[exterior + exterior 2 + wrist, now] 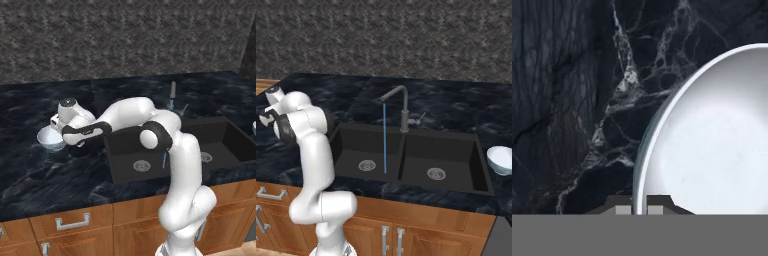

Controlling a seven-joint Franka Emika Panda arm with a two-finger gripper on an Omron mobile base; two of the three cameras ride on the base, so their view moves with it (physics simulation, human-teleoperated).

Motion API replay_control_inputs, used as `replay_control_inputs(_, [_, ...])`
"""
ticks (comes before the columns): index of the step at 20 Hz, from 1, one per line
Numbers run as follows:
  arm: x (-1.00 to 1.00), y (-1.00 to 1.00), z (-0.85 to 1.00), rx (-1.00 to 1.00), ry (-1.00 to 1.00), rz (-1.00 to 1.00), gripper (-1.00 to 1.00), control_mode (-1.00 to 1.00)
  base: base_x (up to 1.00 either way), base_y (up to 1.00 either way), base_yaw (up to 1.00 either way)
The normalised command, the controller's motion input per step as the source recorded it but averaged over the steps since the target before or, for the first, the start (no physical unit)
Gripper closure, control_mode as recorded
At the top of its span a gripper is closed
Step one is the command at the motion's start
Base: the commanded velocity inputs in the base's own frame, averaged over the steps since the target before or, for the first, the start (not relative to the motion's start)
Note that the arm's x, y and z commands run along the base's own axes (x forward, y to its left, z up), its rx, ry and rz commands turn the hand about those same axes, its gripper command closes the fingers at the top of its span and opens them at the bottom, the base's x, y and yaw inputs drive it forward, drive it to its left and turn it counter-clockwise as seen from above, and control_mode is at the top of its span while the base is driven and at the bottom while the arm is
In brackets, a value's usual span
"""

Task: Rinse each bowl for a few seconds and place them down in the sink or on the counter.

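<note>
The gripper (640,210) is sitting at the left bowl (50,138), its 2 tips pinched tight across the bowl's rim, 1 tip outside the wall and 1 inside; so the jaws are closed on the rim and the bowl is in its hold. In the hand view the rim is running up and away from the tips in a pale arc, the hollow of the bowl opening to the right of them and bare counter (572,100) lying to the left; the bowl is looking empty.

That bowl is resting on the counter just left of the sink (150,160), near the left basin's edge; whether it is touching the counter or lifted a little is hard to tell. The arm is reaching low and left from the base to get there.

The relation that matters next: the faucet (398,102) is standing behind the divider between the 2 basins, to the right of the gripped bowl, and a thin blue stream (384,137) is falling from its spout into the left basin; so, as I judge it, the bowl needs lifting and carrying right, over the basin wall and under the stream, kept mouth up.

Both basins are holding nothing but their drains. The 2nd bowl (501,160) is sitting on the counter just right of the sink, well apart from the gripper, empty as far as can be seen; it is not yet rinsed, by the look of things.
</note>
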Motion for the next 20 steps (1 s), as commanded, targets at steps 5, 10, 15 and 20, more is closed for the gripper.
replay_control_inputs(5, [-0.18,-0.22,0.55,0.0,-0.02,-0.34,1.0,-1.0,0.0,0.0,0.0])
replay_control_inputs(10, [-0.32,-0.46,0.64,0.01,0.0,-0.25,1.0,-1.0,0.0,0.0,0.0])
replay_control_inputs(15, [-0.38,-0.57,0.26,0.01,0.0,-0.21,1.0,-1.0,0.0,0.0,0.0])
replay_control_inputs(20, [-0.53,-0.67,-0.02,0.01,-0.01,-0.16,1.0,-1.0,0.0,0.0,0.0])
